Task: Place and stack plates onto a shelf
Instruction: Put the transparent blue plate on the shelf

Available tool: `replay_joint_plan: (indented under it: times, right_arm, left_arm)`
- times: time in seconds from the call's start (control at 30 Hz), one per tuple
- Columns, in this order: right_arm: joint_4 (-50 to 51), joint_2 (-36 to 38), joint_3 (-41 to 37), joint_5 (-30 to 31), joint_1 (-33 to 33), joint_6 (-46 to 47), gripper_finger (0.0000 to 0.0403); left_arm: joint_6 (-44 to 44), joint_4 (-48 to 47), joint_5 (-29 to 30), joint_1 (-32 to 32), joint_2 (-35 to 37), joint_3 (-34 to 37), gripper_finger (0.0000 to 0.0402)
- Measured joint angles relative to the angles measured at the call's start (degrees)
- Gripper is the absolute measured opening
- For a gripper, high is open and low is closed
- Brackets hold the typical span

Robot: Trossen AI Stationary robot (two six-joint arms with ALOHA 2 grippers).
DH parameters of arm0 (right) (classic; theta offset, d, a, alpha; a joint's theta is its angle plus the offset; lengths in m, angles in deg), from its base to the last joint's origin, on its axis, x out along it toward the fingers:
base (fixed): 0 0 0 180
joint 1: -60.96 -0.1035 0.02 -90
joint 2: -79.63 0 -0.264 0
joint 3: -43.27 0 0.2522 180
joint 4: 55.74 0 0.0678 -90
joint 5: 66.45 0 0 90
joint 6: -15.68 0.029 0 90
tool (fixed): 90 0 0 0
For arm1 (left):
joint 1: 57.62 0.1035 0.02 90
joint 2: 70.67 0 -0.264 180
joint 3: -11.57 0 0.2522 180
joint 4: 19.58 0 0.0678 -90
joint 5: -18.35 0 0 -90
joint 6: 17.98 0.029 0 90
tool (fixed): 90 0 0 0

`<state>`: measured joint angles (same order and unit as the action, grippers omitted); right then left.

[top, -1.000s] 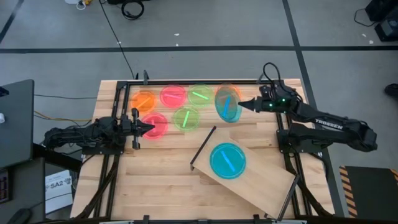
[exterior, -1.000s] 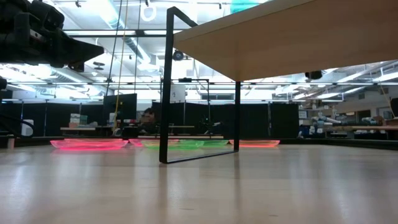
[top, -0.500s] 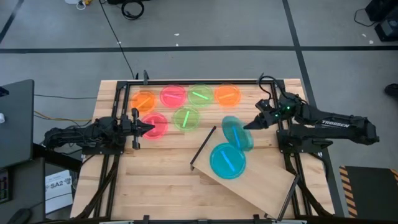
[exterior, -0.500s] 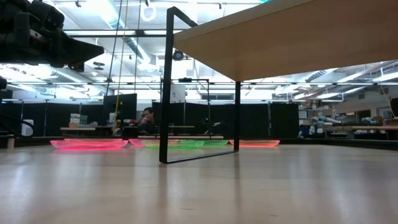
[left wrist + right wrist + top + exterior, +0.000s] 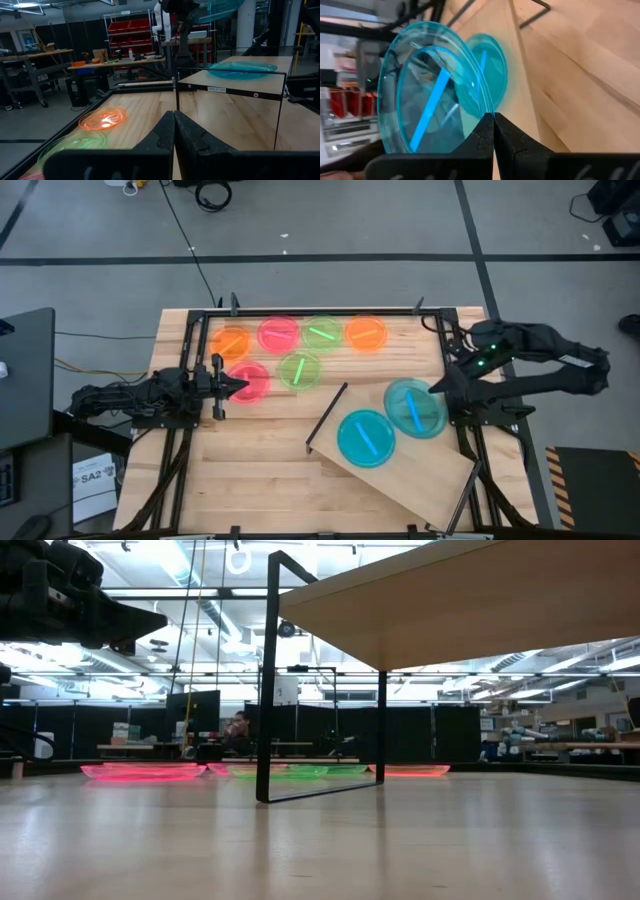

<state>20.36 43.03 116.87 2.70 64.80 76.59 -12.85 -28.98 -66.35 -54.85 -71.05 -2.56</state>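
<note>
My right gripper (image 5: 437, 388) is shut on a blue plate (image 5: 415, 408) and holds it over the far right part of the shelf (image 5: 420, 475), a light board on black legs. A second blue plate (image 5: 365, 438) lies flat on that board. Six plates lie flat on the table by the far edge: orange (image 5: 232, 341), pink (image 5: 279, 334), green (image 5: 322, 332), orange (image 5: 366, 333), pink (image 5: 250, 381), green (image 5: 299, 370). My left gripper (image 5: 240, 385) is shut and hovers at the left rim of the nearer pink plate, raised off the table. My right gripper pinches the blue plate's rim (image 5: 481, 111) between its two fingers, at the plate's right edge. The fingers come from the table's right side, slanting down. The plate is lifted clear above the shelf and tilted, and it reaches out past the fingertips toward the other blue plate (image 5: 492, 65).
The shelf stands askew on the table's near right part; its black leg frame (image 5: 268, 680) faces the table's middle. The right arm's base (image 5: 490, 402) stands just right of the shelf. Bare planks (image 5: 250, 470) lie left of the shelf.
My right gripper has carried the blue plate from above the far right orange plate toward the near edge and to the right, until it is over the shelf. The plate has tipped from steeply tilted to nearly flat. The orange plate beneath now shows.
</note>
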Motion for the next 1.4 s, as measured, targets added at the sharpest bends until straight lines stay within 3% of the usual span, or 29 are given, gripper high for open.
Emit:
replay_joint_plan:
  times: [0.47,0.93,1.23,1.4]
  right_arm:
    - [4.48,-8.99,2.6,6.36,-16.99,-2.39,0.0005]
    - [3.13,-17.57,2.58,15.89,-36.98,7.08,0.0007]
    - [3.35,-21.65,2.58,20.23,-41.65,6.94,0.0008]
    - [3.79,-23.21,2.58,18.86,-41.75,6.66,0.0009]
  left_arm:
    - [-0.04,0.0,0.0,0.0,0.0,0.0,0.0009]
    - [-0.05,-0.02,0.0,-0.01,0.0,0.0,0.0009]
    - [-0.07,-0.09,0.0,0.01,0.0,0.0,0.0009]
    - [-0.07,-0.22,0.0,-0.01,0.02,0.0,0.0009]
